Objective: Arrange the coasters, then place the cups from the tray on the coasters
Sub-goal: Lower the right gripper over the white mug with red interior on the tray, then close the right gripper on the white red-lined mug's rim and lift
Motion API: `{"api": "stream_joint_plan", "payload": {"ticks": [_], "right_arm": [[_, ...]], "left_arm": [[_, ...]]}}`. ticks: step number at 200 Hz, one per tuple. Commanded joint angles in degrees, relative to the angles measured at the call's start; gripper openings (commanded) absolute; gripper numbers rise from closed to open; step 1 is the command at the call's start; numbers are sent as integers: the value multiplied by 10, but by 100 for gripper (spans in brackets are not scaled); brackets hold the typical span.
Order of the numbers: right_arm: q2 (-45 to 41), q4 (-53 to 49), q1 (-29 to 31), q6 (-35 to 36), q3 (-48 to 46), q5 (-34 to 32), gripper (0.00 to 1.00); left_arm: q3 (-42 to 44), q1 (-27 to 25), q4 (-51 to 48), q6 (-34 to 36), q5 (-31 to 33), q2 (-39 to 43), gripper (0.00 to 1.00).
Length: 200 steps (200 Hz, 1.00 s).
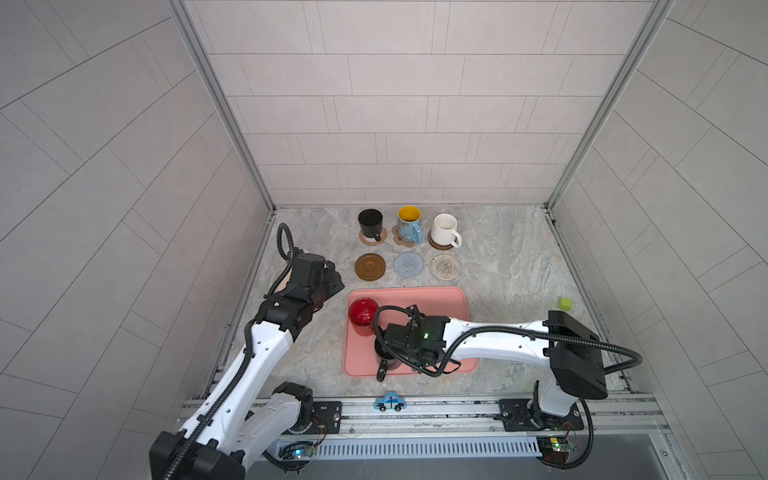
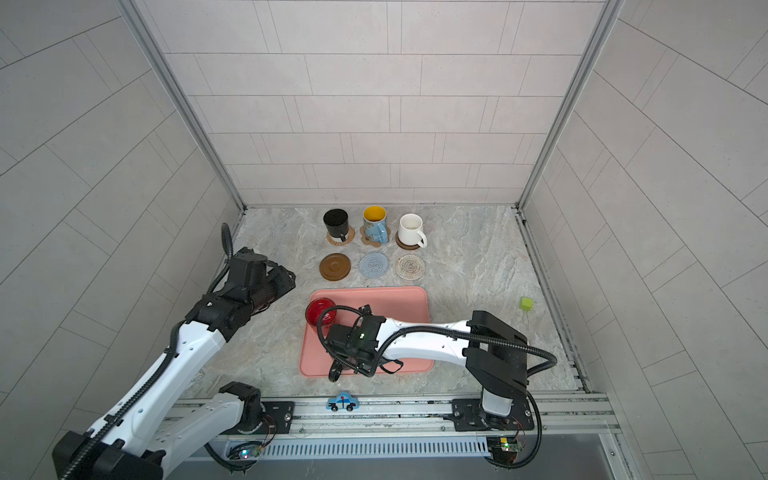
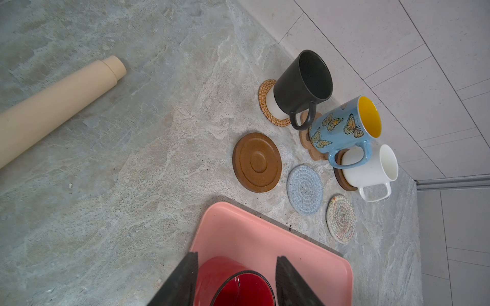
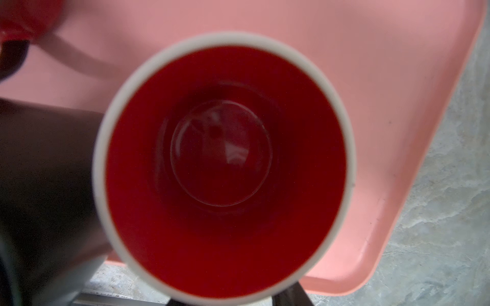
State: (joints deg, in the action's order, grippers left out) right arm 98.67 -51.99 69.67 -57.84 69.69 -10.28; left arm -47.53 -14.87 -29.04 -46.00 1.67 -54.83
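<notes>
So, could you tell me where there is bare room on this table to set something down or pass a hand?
Free: the marble right of the tray, out to the green cube; the tray's far right half; the brown coaster, grey-blue coaster and cream coaster between tray and back row. Crowded: the back-row cups, and the tray's near left by the red cup.
</notes>
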Motion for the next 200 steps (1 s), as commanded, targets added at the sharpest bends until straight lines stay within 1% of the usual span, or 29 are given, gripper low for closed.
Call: {"api": "stream_joint_plan", "payload": {"ticks": [1,45,126,200], "right_arm": [[-9,0,-6,14,-8,-5,40],[-10,17,-9,9,-18,-8,35],[-13,39,-22,18,-30,-15,20],[-15,50,-25,25,-36,-18,11]], "left_arm": [[7,3,-3,-10,10,8,54],[13,4,0,-10,8,14,54],[22,4,6,-12,7,16,54],[25,4,-1,-15,13,28,54]]}}
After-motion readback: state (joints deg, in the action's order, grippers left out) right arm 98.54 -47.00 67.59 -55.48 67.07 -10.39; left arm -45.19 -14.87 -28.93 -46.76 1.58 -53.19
